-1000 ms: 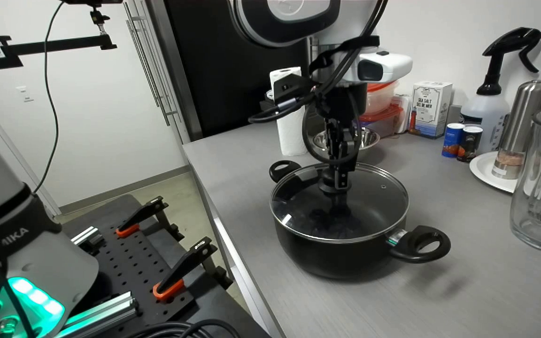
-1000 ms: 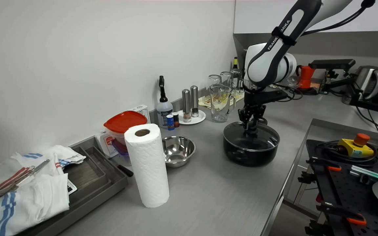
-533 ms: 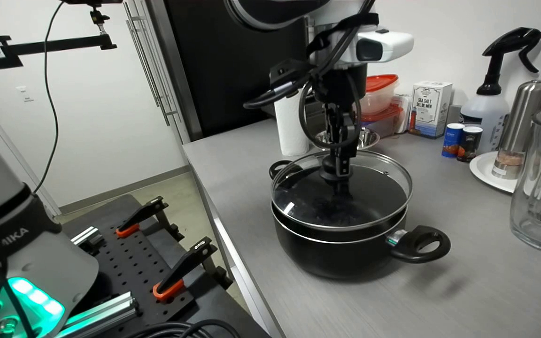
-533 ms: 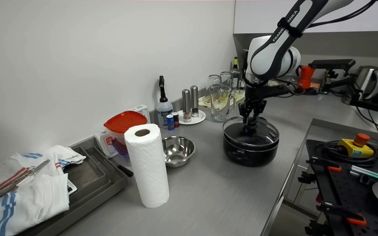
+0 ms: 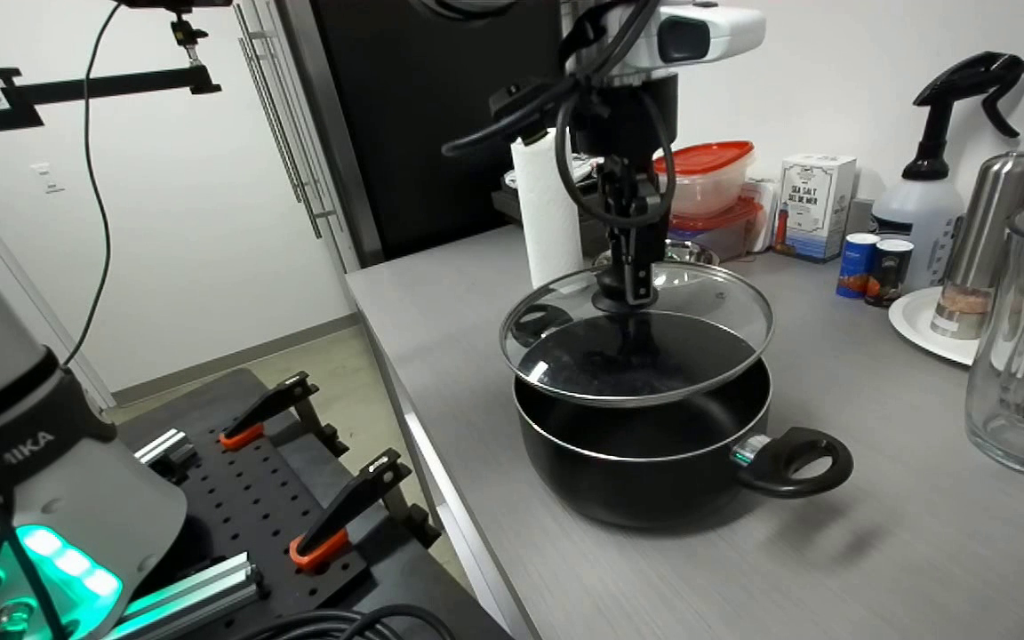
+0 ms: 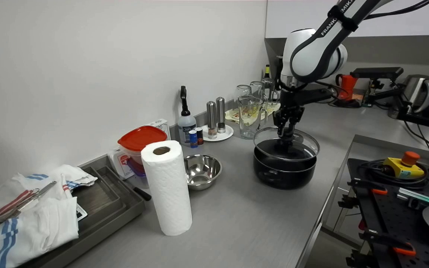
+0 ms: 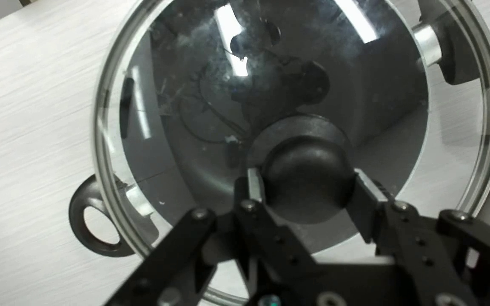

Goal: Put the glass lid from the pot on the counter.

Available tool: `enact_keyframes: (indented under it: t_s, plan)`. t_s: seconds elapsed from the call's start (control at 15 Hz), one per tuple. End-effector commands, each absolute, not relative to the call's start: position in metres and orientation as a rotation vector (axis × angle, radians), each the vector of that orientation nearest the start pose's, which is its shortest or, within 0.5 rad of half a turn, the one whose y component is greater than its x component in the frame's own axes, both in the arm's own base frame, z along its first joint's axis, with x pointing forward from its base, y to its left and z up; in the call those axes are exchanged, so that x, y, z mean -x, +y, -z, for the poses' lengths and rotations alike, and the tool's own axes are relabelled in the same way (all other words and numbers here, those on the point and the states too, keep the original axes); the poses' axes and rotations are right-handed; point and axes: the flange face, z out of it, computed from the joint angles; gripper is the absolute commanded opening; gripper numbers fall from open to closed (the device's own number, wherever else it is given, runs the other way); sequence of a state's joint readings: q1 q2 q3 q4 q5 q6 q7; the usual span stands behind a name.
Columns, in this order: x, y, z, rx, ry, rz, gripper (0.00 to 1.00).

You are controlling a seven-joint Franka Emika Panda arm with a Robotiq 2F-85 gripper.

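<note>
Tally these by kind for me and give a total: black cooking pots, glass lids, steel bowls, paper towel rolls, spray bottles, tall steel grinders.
Black cooking pot: 1
Glass lid: 1
Steel bowl: 1
Paper towel roll: 1
Spray bottle: 1
Tall steel grinders: 2
Total: 7

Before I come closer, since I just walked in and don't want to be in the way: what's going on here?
A robot arm is handling a glass lid. Its gripper is shut on the lid's black knob and holds the lid above the pot, apart from it. The pot stands on the grey counter, as do a steel bowl and a paper towel roll. The lid is not on the counter yet.
</note>
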State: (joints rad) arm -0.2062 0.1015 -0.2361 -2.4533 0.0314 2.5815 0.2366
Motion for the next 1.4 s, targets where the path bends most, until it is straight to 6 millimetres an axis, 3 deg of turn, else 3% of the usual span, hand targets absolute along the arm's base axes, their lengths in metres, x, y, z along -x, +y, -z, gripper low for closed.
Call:
enact_keyframes:
  t_s: [0.0, 0.27, 0.73, 1.13, 1.33]
  plan:
    - [-0.443, -0.184, -0.276, 3.025, 1.035, 0.018, 0.25]
    - [-0.458, -0.141, -0.275, 3.118, 0.936, -0.028, 0.25]
    - [-0.482, -0.045, -0.274, 3.235, 0.686, -0.058, 0.25]
    - [-0.509, 0.035, -0.271, 3.272, 0.483, -0.031, 0.25]
    - [-0.525, 0.065, -0.265, 3.275, 0.389, -0.033, 0.25]
